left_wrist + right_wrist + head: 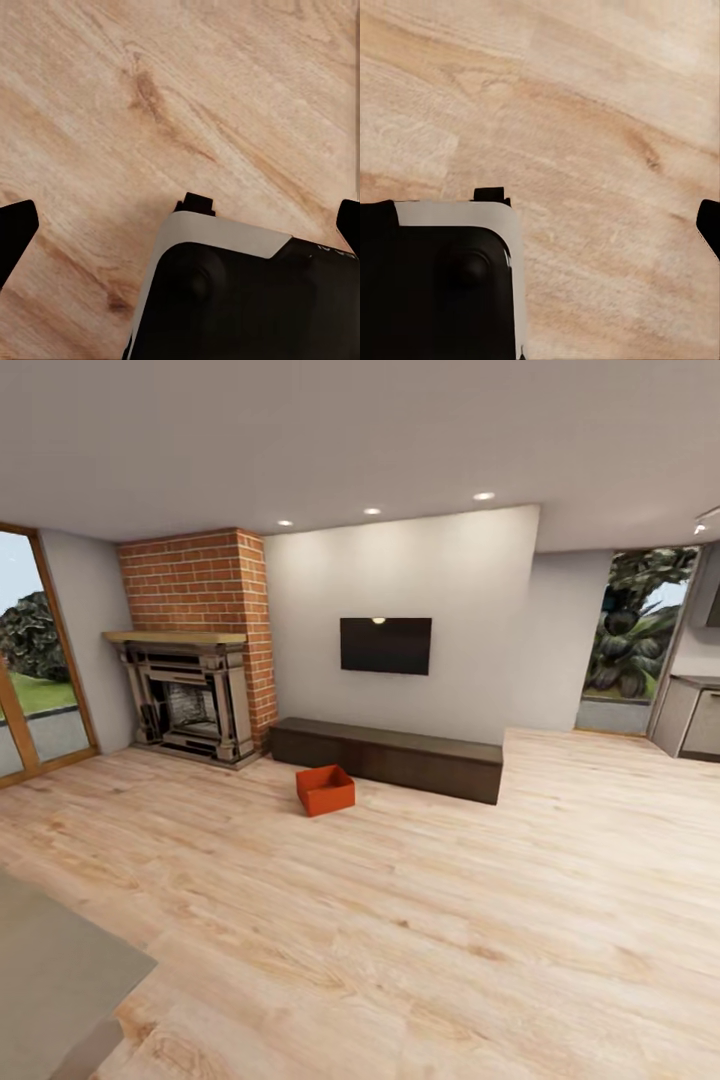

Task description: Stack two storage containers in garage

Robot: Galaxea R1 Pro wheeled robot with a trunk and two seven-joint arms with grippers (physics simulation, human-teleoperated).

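Head view: one storage container (325, 790).

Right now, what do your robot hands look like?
In my wrist views, each gripper has black fingers with blunt tips that poke in from the edges, like the left finger and the right finger. Between the fingertips sits a glossy black body with a pale grey-white rounded rim and a small black tab on top. I see no cables.

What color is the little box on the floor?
Orange-red. The box shows best in the head view, on the wood floor near the fireplace.
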